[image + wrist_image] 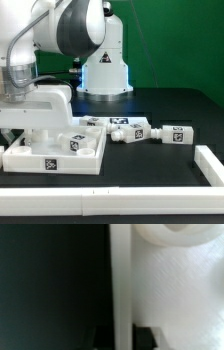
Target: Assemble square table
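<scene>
The square table's top (50, 155) lies flat at the exterior view's left, with a tag on its front face. My gripper (18, 135) reaches down onto its left part, and the fingers show below the hand there. In the wrist view the top's thin white edge (120, 286) runs between the two dark fingers (148, 336), which are closing on it. A rounded raised corner socket (175, 235) shows on the top's white surface (175, 291). Several tagged white legs (125, 128) (172, 134) lie on the black surface to the right of the top.
A long white rail (208, 165) edges the black work surface at the front and right. The robot's white base (105, 70) stands behind the legs. A green wall closes the back.
</scene>
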Controlling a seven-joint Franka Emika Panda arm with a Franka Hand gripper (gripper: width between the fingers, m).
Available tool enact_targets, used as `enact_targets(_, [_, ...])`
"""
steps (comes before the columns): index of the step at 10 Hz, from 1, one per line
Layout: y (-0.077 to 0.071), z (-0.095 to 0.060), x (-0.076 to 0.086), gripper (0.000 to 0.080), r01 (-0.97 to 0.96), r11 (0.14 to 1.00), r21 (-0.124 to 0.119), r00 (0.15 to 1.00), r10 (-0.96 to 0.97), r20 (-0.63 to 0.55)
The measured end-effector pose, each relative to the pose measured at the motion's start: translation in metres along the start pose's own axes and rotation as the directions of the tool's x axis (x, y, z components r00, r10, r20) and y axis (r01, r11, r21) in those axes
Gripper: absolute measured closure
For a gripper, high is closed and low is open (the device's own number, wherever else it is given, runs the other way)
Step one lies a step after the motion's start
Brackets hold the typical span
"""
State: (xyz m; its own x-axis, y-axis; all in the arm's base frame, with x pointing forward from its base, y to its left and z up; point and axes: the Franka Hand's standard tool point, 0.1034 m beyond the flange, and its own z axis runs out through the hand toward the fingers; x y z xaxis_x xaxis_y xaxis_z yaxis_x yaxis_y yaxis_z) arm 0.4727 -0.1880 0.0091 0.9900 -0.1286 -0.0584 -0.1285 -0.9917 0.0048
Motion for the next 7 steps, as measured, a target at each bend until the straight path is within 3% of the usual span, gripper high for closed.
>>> enact_targets(2, [-0.011, -0.006, 0.017, 0.0747, -0.013, 1.0, 0.008, 1.0, 0.013, 0.002])
enact_targets(5, [-0.059, -0.022, 0.053, 0.0747, -0.005, 1.0, 0.015, 1.0, 0.005, -0.01])
enact_targets(7, [-0.101, -0.022, 0.067, 0.0747, 0.078, 0.997, 0.018, 0.997, -0.078, -0.02])
